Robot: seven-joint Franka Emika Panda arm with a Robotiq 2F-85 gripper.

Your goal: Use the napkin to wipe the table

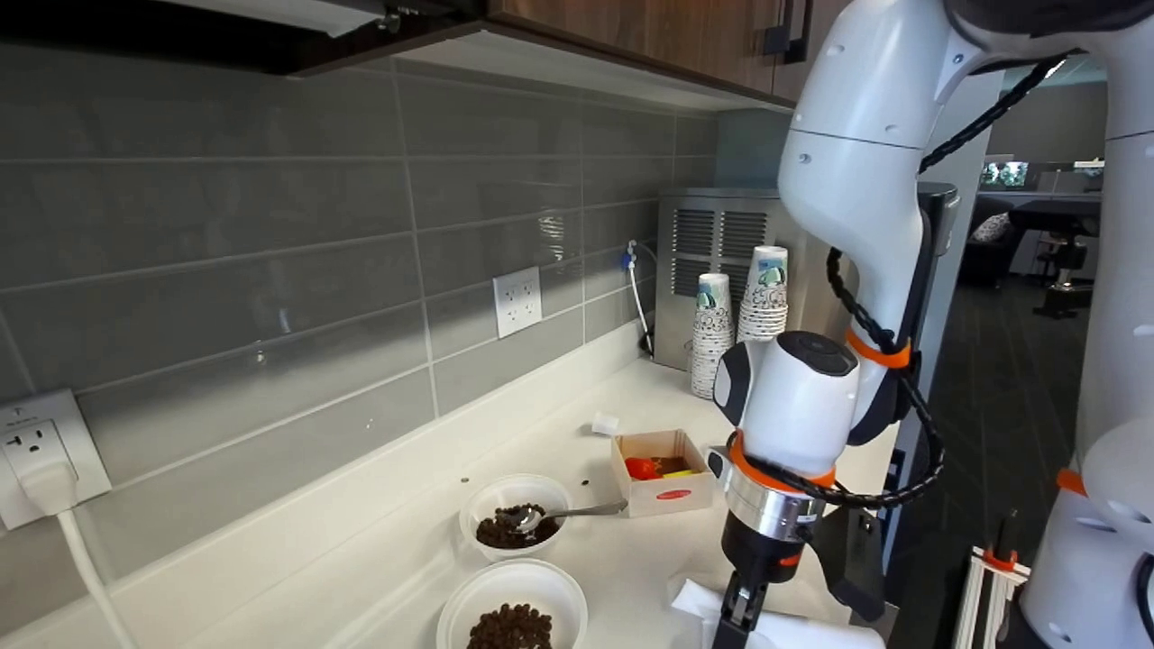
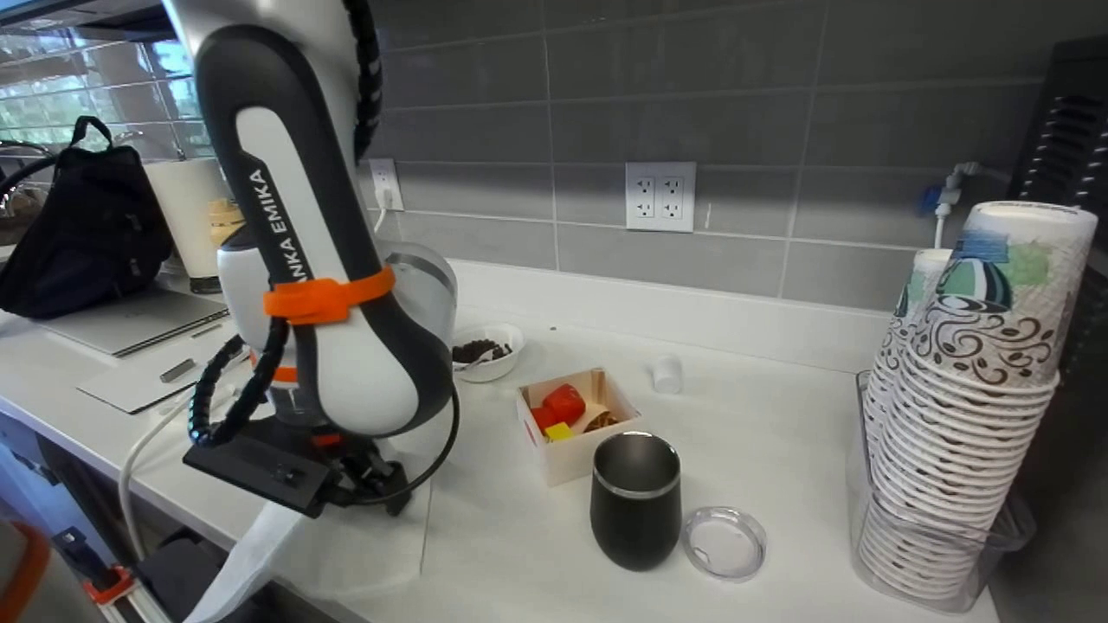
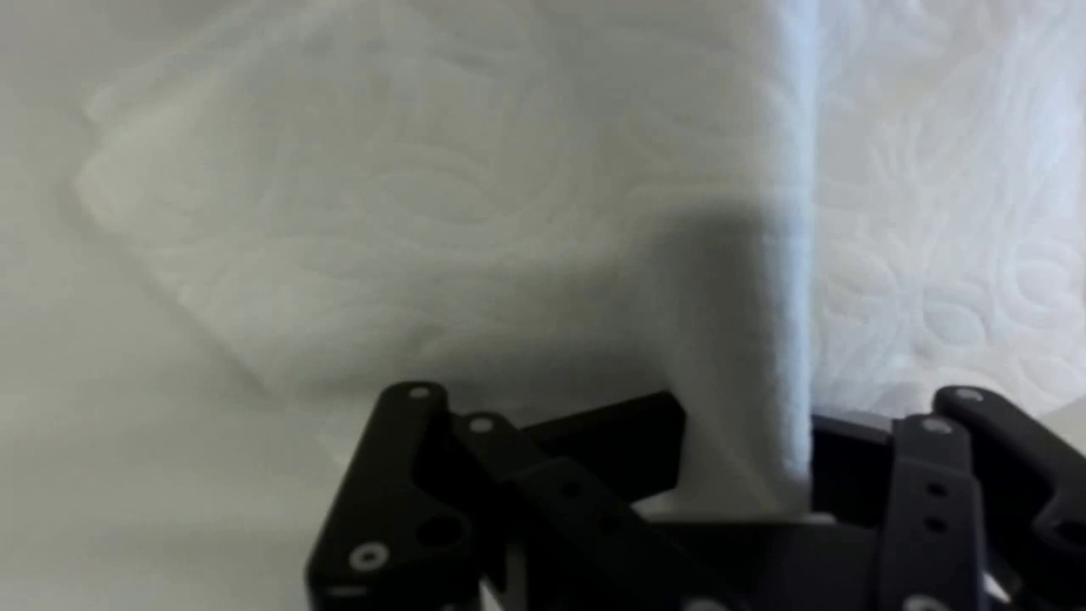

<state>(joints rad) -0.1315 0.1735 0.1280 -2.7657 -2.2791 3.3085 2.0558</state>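
Note:
The napkin is a white embossed sheet that fills most of the wrist view (image 3: 441,195). It lies on the off-white table (image 2: 762,433), with a fold standing up between my fingers. My gripper (image 3: 747,454) is shut on this fold. In an exterior view the gripper (image 1: 737,622) points down at the table, with white napkin (image 1: 811,635) on both sides of its fingers. In an exterior view part of the napkin (image 2: 251,554) hangs past the table's front edge, and the gripper (image 2: 381,491) is partly hidden by the arm. The fingertips' contact with the table is hidden.
Two white bowls (image 1: 570,595) with dark balls stand near the wall, one with a spoon (image 1: 590,510). A small box (image 2: 567,463) with red and yellow items, a black tumbler (image 2: 636,510), a clear lid (image 2: 725,543) and stacked paper cups (image 2: 961,433) stand farther along.

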